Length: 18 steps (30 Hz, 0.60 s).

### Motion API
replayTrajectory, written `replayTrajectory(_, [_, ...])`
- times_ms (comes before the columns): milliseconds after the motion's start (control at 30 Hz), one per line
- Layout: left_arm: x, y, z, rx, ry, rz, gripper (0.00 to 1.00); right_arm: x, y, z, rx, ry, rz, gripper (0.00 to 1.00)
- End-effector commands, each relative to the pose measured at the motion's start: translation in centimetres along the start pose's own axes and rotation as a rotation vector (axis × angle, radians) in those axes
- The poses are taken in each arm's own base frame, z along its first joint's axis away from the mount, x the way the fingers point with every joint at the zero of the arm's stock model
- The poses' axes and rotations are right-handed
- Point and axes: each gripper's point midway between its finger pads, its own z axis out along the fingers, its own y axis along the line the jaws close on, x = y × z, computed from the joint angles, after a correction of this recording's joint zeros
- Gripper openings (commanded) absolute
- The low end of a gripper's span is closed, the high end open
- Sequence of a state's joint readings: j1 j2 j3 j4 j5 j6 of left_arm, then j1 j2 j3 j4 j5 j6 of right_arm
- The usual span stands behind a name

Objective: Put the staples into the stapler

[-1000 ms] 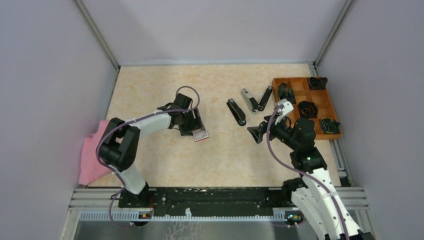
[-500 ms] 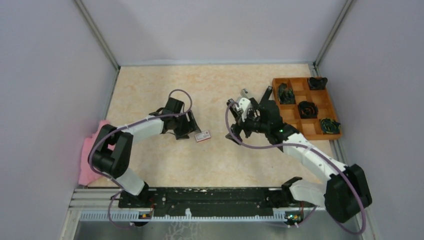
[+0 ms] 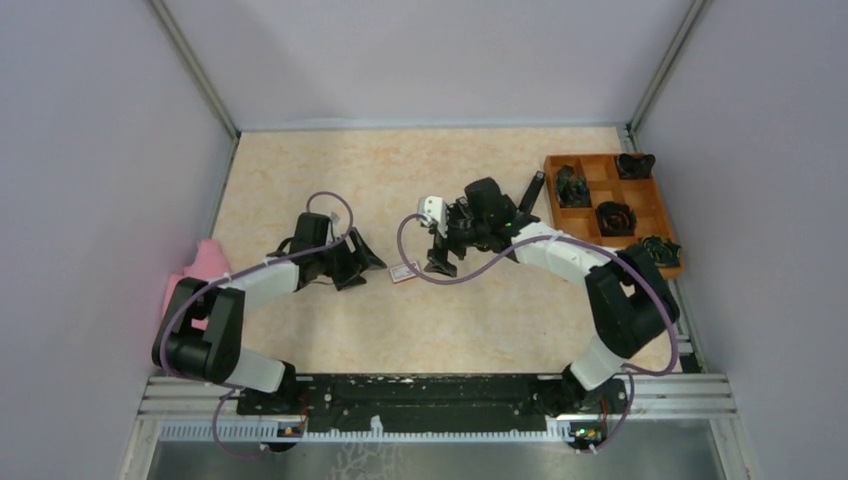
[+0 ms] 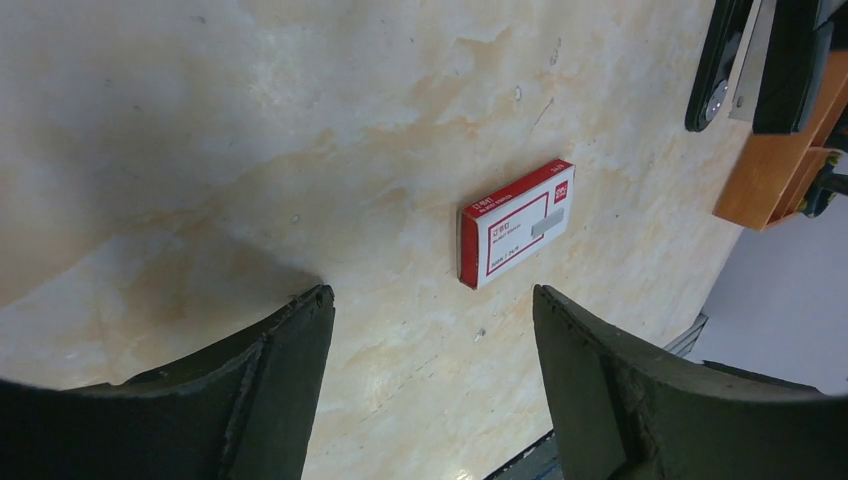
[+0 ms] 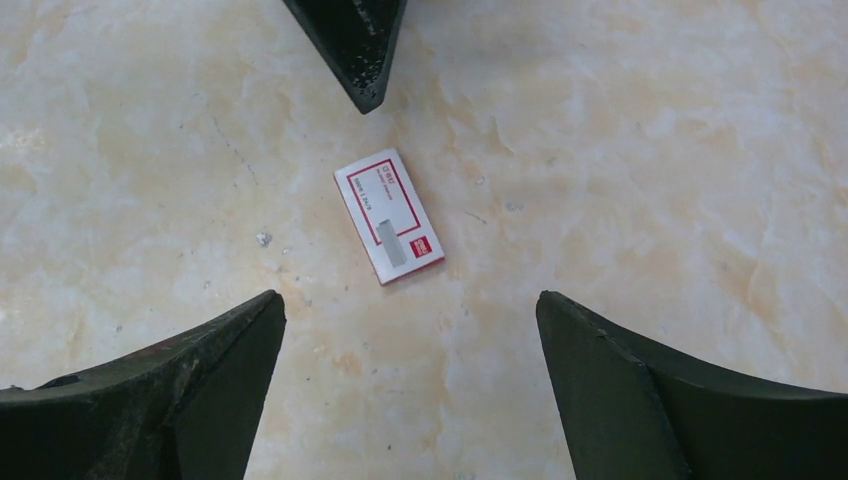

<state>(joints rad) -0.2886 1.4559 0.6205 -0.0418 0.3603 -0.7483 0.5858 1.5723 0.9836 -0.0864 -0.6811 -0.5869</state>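
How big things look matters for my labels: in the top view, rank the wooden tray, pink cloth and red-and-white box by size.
1. wooden tray
2. pink cloth, though part of it is hidden
3. red-and-white box, clearly smallest

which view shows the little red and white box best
The right wrist view: the small red-and-white cardboard box lies near centre, its printed top face seen almost straight on. The left wrist view shows the box obliquely, with one red side. The top external view shows the box only as a tiny patch.
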Motion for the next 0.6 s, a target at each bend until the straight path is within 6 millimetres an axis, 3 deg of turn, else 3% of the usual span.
replayTrajectory(0, [-0.2, 0.1, -0.6, 0.061, -0.024, 0.011, 0.8, -1.9, 0.2, 3.0, -0.126, -0.025, -0.179, 0.96])
replayTrajectory(233, [0.4, 1.0, -0.4, 0.068, -0.009, -0.003, 0.8, 0.0, 0.8, 7.3, -0.23, 0.056, -0.216, 0.95])
replayTrajectory(567, [0.8, 1.0, 0.1, 0.101, 0.017, -0.021, 0.79, 2.6, 1.0, 9.8, -0.28, 0.172, -0.179, 0.81])
